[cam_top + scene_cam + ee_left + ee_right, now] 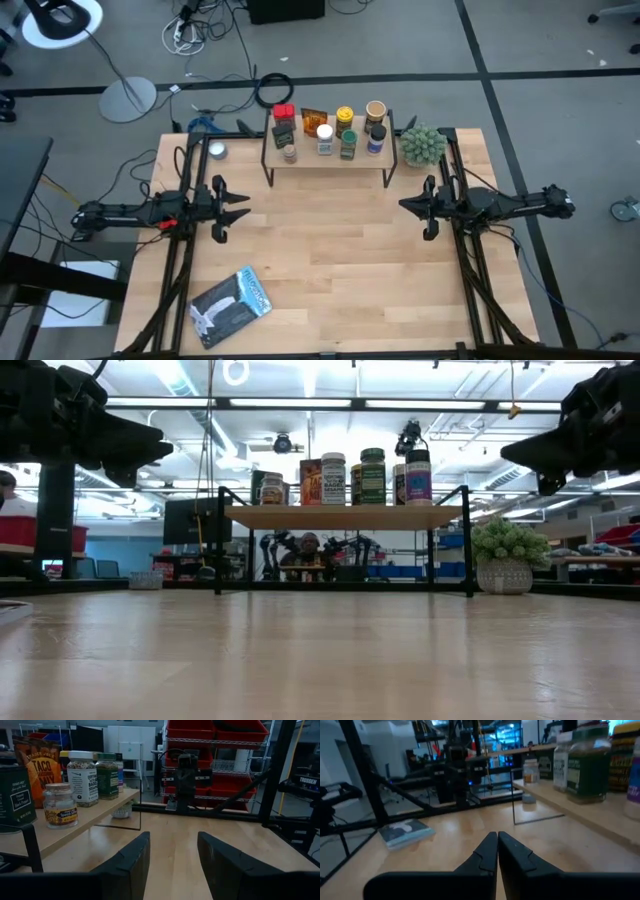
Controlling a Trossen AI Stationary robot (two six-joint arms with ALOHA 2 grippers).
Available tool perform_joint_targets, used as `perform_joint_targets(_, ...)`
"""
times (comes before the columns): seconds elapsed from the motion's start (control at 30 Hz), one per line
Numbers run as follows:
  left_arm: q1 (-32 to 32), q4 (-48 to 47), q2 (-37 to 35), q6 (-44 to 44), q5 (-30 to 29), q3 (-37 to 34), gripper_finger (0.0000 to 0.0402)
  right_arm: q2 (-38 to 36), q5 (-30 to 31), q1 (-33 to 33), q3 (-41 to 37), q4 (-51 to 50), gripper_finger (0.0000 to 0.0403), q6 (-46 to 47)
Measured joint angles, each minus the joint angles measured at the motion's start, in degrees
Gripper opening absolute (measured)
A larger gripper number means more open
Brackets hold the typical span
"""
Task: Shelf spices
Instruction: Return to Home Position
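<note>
- Looks all but finished: spices [330,130] lined up on the shelf [330,162] at the table's far edge, none seen loose on the tabletop [340,260].
- Seems to leave only parking the arms: left gripper [240,206] spread and empty at the left side, right gripper [405,205] pressed together, empty, at the right.
- Elsewhere on the pale wood: a flat packet [232,305] near the front, a potted plant [423,145] just beside the shelf.
- Beyond: grey floor, cables [200,30], red bins [200,730], strip ceiling lights [320,405].
</note>
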Motion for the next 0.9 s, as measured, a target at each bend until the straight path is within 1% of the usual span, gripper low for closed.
perform_joint_targets(0.1, 0.0, 0.0, 0.0, 0.0, 0.0, 0.0, 0.0170, 2.8, -1.0, 0.0, 0.0, -0.1, 0.0020, -2.6)
perform_joint_targets(0.23, 0.0, 0.0, 0.0, 0.0, -0.1, 0.0, 0.0170, 7.4, -5.8, 0.0, 0.0, -0.8, 0.0020, -1.1)
perform_joint_targets(0.33, 0.0, 0.0, 0.0, 0.0, -0.1, 0.0, 0.0170, 11.6, -7.7, 0.0, 0.0, -1.1, 0.0019, -1.1)
perform_joint_targets(0.47, 0.0, 0.0, 0.0, 0.0, -0.1, 0.0, 0.0170, 17.7, -7.5, -0.3, 0.0, -1.1, 0.0021, -0.5)
perform_joint_targets(0.6, 0.0, 0.0, 0.0, -0.1, -0.1, 0.0, 0.0170, 22.0, -7.4, -0.6, -0.1, -1.0, 0.0018, 2.3)
perform_joint_targets(0.73, 0.0, 0.0, 0.0, -0.1, -0.1, 0.0, 0.0170, 24.3, -7.1, -0.6, -0.1, -0.1, 0.0016, 2.7)
perform_joint_targets(0.9, 0.0, 0.0, 0.0, -0.1, -0.1, 0.0, 0.0170, 24.9, -7.1, -0.6, -0.1, 0.4, 0.0018, 2.5)
